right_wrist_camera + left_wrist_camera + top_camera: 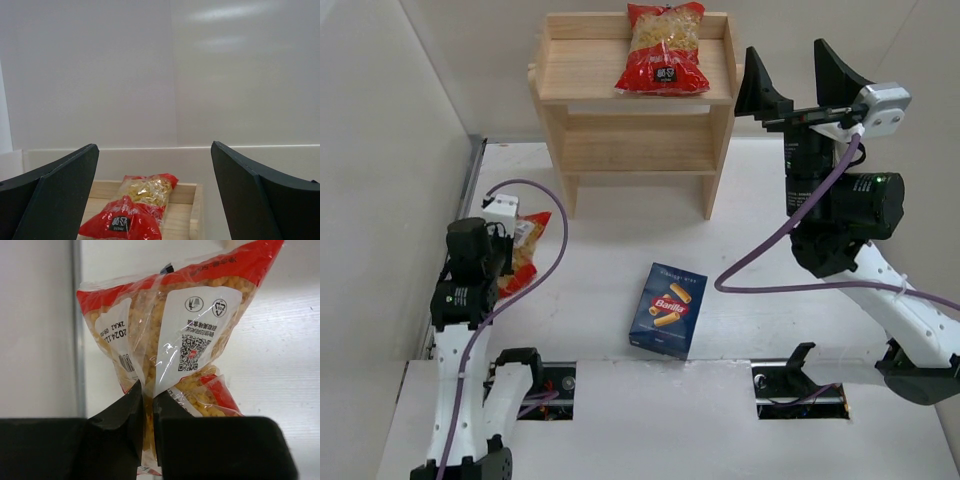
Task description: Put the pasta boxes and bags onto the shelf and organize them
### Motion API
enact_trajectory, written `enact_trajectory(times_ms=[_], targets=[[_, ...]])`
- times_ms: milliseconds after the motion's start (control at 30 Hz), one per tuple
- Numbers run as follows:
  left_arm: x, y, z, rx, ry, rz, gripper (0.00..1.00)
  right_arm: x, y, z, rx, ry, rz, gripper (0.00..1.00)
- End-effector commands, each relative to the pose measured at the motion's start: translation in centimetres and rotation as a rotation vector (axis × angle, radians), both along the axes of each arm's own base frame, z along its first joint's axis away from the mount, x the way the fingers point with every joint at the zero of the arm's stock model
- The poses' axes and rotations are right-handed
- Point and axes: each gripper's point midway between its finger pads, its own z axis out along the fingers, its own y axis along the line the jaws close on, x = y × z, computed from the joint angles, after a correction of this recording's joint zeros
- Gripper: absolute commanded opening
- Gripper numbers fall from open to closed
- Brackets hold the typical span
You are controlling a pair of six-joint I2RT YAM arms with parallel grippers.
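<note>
At the far left edge of the white table (pixel 620 230), the left claw (pixel 147 395) was pressed together on a thin fold of a red pasta bag (pixel 170 335), pinching it around its middle. The bag rose from between the black fingers (pixel 125 415) with its white printed labels facing the wrist camera and yellow pasta showing through the clear plastic. Seen from above, this pinched bag sat just beside the left arm and well apart from the wooden shelf (pixel 580 85); whether it was touching the table could not be told. The shelf stood at the back of the table. The other red bag (pixel 665 50) lay on its top tier, toward the right side, with a small black label at its near end. The dark blue Barilla box (pixel 669 309) lay flat on the table between the two arms, in front of the shelf and touching neither claw. The right claw (pixel 800 75) was spread wide and held nothing. It was raised just right of the shelf's top tier, with the shelved bag visible between its parted fingers.
</note>
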Motion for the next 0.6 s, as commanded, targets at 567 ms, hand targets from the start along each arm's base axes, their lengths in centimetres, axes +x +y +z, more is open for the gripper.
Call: enact_trajectory(times_ms=[567], targets=[[9.9, -6.6, 51.2, 0.178, -1.399, -0.092, 0.00, 0.0, -1.8, -4.9, 0.058, 0.073, -0.031, 1.00]])
